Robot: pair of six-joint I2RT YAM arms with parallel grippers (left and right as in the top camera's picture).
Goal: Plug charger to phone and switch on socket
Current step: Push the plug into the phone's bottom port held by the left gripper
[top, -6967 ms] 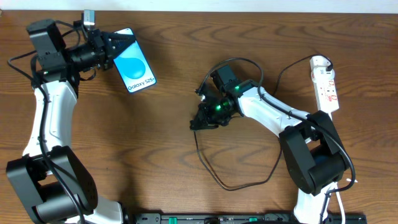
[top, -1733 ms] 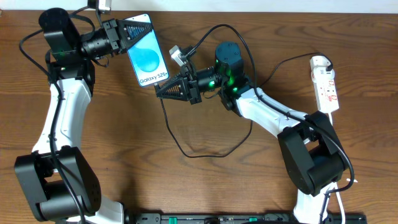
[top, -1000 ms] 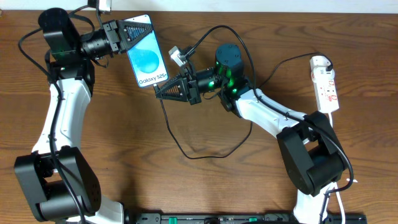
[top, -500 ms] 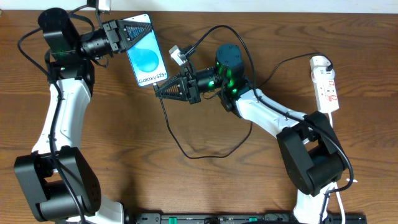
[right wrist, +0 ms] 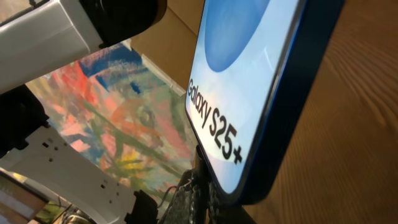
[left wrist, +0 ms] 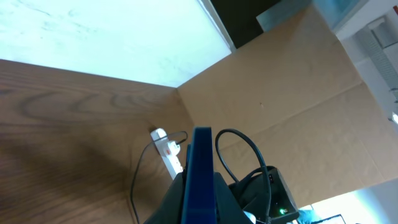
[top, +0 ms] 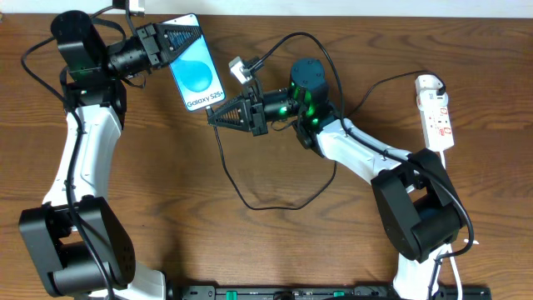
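Note:
The phone (top: 197, 74), with a light blue screen, a round blue shape and "Galaxy S25+" text, is held up off the table in my left gripper (top: 171, 40), which is shut on its top end. It shows edge-on in the left wrist view (left wrist: 199, 174) and fills the right wrist view (right wrist: 249, 93). My right gripper (top: 218, 117) is shut on the black plug tip of the charger (top: 250, 196), right at the phone's bottom edge (right wrist: 211, 186). The thin black cable loops over the table. The socket (top: 436, 112), a white power strip, lies at the far right.
A black cable runs from the socket's far end toward the right arm (top: 366, 150). A white cord leaves the socket's lower end. The socket also shows small in the left wrist view (left wrist: 166, 148). A black rail (top: 333, 292) runs along the front edge.
Both arms have risen from the table and come together. Over the last second the phone shifted slightly up and the plug tip stayed at its bottom edge.

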